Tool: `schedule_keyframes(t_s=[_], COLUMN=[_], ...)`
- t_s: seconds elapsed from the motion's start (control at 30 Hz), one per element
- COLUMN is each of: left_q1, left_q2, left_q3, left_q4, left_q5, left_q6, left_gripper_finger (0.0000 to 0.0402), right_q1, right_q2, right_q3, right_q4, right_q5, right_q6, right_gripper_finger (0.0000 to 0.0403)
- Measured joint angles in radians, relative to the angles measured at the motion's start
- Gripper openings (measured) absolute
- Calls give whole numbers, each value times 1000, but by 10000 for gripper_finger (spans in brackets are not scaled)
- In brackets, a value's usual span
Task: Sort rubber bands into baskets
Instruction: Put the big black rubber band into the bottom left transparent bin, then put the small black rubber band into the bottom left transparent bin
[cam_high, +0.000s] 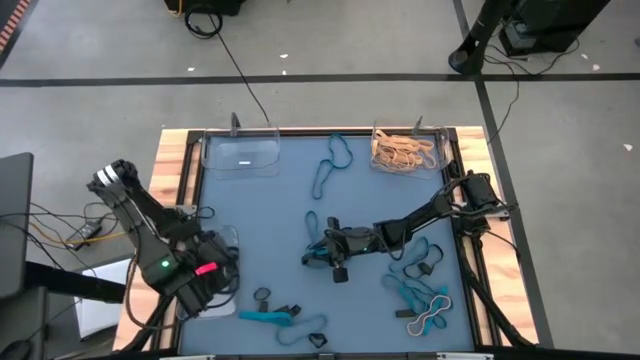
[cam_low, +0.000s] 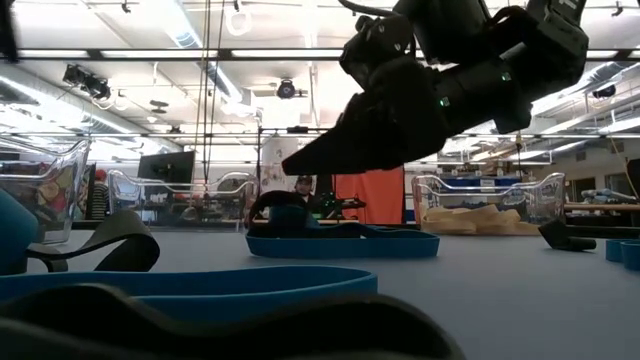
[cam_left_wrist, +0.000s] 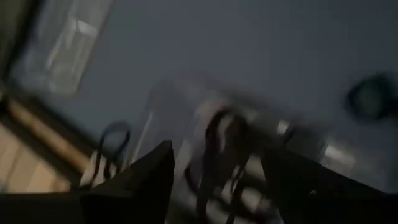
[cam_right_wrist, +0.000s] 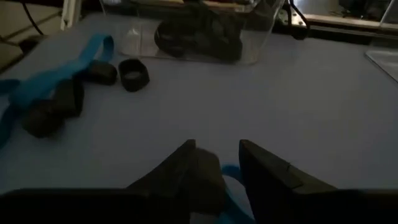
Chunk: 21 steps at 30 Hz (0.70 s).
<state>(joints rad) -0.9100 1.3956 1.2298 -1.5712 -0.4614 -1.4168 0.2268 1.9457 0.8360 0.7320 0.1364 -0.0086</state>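
Rubber bands (cam_high: 418, 292) lie scattered on the mat; from above, my right gripper (cam_high: 318, 252) is mid-table above a teal band (cam_high: 312, 224), my left gripper (cam_high: 212, 275) over the near-left basket (cam_high: 226, 236). Left wrist: fingers (cam_left_wrist: 134, 180) spread, black bands below, released. Right wrist: jaws narrowing above teal; next, lift cleanly.

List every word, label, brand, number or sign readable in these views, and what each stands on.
None can be read.
Clear plastic basket with tan rubber bands: no print visible.
Empty clear plastic basket: only a pale glare, no lettering.
Left arm's green and red lights: lights, not text.
Room behind the table in the low view: orange panel and distant screens bear nothing legible; too small to tell.
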Motion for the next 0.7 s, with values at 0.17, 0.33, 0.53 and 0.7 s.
schedule_keyframes(t_s=[0.17,0.33,0.53,0.7], left_q1=[0,7,22,58], left_q2=[0,0,0,0], left_q3=[42,42,42,-19], left_q4=[32,82,115,249], left_q5=[-204,-403,-571,-566], left_q6=[61,101,106,214], left_gripper_finger=[239,239,239,239], right_q1=[1,1,25,64], right_q2=[0,0,-1,0], right_q3=[0,27,143,151], right_q4=[-9,55,-244,-287], right_q5=[8,72,133,157], right_q6=[-3,3,23,41], right_gripper_finger=[161,209,235,222])
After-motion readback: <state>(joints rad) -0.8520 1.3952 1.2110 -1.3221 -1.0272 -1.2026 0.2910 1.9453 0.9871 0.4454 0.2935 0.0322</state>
